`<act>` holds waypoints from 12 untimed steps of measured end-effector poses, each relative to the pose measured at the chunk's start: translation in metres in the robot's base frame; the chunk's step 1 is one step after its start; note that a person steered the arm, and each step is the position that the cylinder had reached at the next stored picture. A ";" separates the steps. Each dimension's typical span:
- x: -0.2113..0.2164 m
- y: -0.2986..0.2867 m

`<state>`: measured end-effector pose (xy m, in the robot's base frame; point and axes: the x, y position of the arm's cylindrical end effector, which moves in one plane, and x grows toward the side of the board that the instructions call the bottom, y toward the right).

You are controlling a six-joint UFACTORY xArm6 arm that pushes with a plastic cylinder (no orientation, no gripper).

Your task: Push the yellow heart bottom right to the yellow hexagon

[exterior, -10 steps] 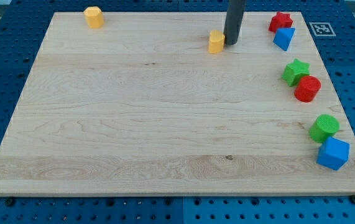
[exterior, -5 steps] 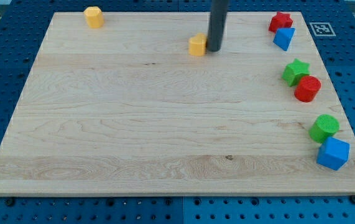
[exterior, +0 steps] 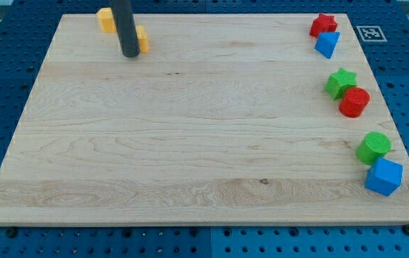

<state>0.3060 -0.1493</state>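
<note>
The yellow hexagon (exterior: 105, 18) sits near the board's top left corner. The yellow heart (exterior: 141, 39) lies just to its lower right, partly hidden behind my rod. My tip (exterior: 129, 54) rests on the board at the heart's left side, touching or nearly touching it, and below the hexagon. The rod also covers part of the hexagon's right edge.
Along the view's right edge stand a red star (exterior: 323, 24), a blue triangle (exterior: 326, 44), a green star (exterior: 341, 82), a red cylinder (exterior: 354, 102), a green cylinder (exterior: 373, 147) and a blue cube (exterior: 384, 176). The wooden board (exterior: 190, 143) lies on a blue pegboard.
The yellow heart has slid far to the left, from the top middle to just lower right of the hexagon. My tip moved left with it and now stands at the heart's left side.
</note>
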 end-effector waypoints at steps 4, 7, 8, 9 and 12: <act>0.011 0.097; -0.010 0.046; -0.017 0.034; -0.022 0.013; -0.034 -0.024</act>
<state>0.2720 -0.1729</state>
